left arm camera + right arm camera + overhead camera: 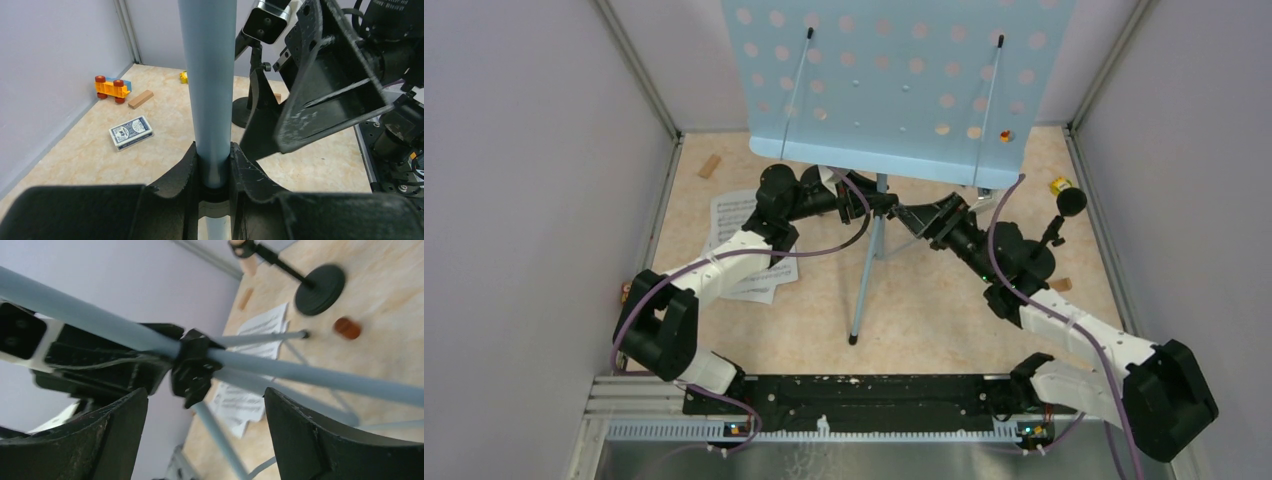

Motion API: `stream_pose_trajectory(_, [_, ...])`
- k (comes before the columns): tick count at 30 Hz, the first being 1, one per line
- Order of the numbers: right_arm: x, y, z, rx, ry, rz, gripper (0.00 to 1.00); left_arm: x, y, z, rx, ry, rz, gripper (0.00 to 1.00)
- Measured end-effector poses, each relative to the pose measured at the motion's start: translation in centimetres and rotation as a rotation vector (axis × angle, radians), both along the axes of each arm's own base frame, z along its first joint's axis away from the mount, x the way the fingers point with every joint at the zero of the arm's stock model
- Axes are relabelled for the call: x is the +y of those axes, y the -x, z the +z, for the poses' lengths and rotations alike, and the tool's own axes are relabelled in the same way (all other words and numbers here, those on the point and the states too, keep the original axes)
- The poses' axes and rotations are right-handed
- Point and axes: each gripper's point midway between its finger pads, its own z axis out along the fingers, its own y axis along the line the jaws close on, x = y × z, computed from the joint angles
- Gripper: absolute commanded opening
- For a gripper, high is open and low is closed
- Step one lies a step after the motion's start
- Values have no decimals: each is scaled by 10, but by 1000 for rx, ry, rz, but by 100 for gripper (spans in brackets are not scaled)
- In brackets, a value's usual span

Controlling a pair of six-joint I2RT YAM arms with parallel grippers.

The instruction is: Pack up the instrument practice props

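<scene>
- White sheets (729, 215): loose on the bench (924, 320) toward its left edge, partly under the left arm; not yet gathered.
- Left holder (320, 290): black round base with a beige mic (246, 260) on top. It stands to the right of the sheets and shows only in the right wrist view.
- Left gripper (214, 175): fingers (186, 167) pressed on both sides of the pole (207, 75), pinching it close beside the hub (192, 367).
- Rack (894, 80): light-blue perforated desk, upright at the middle of the far edge. Its legs (861, 300) are spread on the bench, so nothing is folded yet.
- Right gripper (205, 440): fingers spread wide, holding nothing. The hub lies ahead of the gap, untouched as far as can be seen.
- Right holder (1038, 264): black base near the right edge, black mic (1071, 202) on its stem; partly behind the right arm.
- Step in hand (judged): collapsing the rack, the left arm bracing the pole and the right poised at the hub.
- Next move (judged): the right fingers must close squarely on the hub or a leg. The two grippers sit very near each other, so clearance is tight, and the tall desk could tip if the pole twists in the pinch.
</scene>
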Motion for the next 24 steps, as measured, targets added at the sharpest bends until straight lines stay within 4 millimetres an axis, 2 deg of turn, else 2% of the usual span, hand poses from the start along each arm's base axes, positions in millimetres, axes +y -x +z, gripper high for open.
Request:
stream_pose_trajectory(2, [9,11,7,61,-36,72,85,0,0,0,0,0,0,0])
stream_pose_trajectory(5, [5,19,14,86,11,74,84,0,0,0,-3,-1,1,0])
stream_pose_trajectory(8, [-16,23,30,28,91,-3,80,0,0,0,-2,-1,1,0])
stream_pose_trajectory(11, [-37,26,35,-5,153,-86,77,0,0,0,-2,-1,2,0])
stream_pose_trajectory(14, [-47,27,29,14,184,-128,74,0,0,0,-2,-2,2,0])
stream_pose_trajectory(16, [-47,26,23,32,170,-130,72,0,0,0,-2,-2,2,0])
stream_pose_trajectory(21, [-34,29,-14,133,89,-75,70,0,0,0,-2,-2,2,0])
stream_pose_trajectory(24, [-22,29,-21,183,0,-30,68,0,0,0,-1,-2,1,0])
